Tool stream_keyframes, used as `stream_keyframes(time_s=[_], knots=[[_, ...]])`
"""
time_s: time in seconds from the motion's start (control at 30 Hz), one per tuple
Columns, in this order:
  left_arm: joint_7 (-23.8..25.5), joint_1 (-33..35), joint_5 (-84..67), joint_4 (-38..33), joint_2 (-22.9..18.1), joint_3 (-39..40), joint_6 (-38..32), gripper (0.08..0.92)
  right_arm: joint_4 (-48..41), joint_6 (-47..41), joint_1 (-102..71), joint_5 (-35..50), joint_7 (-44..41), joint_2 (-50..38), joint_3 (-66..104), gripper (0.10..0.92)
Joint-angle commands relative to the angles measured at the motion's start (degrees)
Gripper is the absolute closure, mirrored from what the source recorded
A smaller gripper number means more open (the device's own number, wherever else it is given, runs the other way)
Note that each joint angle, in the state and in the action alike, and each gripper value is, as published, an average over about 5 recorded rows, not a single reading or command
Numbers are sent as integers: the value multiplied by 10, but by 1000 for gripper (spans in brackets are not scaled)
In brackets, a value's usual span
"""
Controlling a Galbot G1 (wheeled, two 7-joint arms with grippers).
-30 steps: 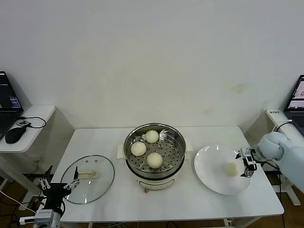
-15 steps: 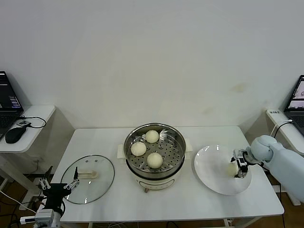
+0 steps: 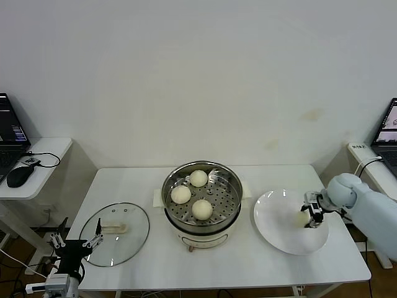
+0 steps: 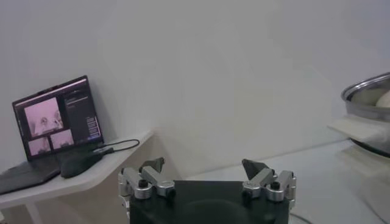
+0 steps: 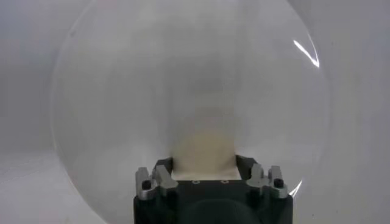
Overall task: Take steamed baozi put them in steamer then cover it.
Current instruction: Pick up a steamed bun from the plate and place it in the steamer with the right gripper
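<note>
stainless steel catches the light on the steamer (image 3: 201,202), which stands uncovered at the middle of the white table (image 3: 236,261) on its cream-white base, with three steamed baozi (image 3: 201,209) resting apart on the perforated tray inside. the fourth baozi (image 3: 302,218) lies on the right part of the white plate (image 3: 276,233), to the right of the steamer, and the right gripper (image 3: 308,218) sits low over the plate with its fingers pressed against either side of that bun; the right wrist view shows the cream bun (image 5: 203,152) filling the gap between the two fingers (image 5: 162,176), the plate (image 5: 122,91) spread out behind it. the cover (image 3: 115,234), a glass lid with a cream-white bar handle, lies flat on the table to the left of the steamer, well apart from it. the left gripper (image 3: 77,243) waits above the table's near left corner, beside the lid's edge, its fingers spread wide with nothing between them. a side desk (image 3: 43,155) at the far left carries a laptop (image 4: 58,119) and a black mouse (image 3: 19,176).
</note>
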Motion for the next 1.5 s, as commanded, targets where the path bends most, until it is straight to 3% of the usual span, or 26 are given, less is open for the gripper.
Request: stream_keyframes(time_s=[0.03, 0.37, 0.53, 0.8, 1.1, 1.5], knots=[[0, -2, 0, 0, 1, 2, 1, 177, 85, -28, 133, 86, -17, -65, -98, 413], [1, -10, 3, -1, 2, 17, 3, 177, 207, -99, 441, 293, 9, -67, -312, 410], [2, -11, 5, -5, 3, 16, 2, 177, 209, -135, 527, 361, 52, 13, -384, 406], [2, -9, 7, -6, 3, 8, 0, 177, 199, -195, 515, 451, 113, 144, -402, 398], [2, -10, 5, -8, -3, 2, 0, 177, 136, -214, 449, 439, 137, 234, -403, 393], [2, -15, 3, -5, -6, 1, 0, 177, 71, -177, 389, 330, 96, 251, -404, 390]])
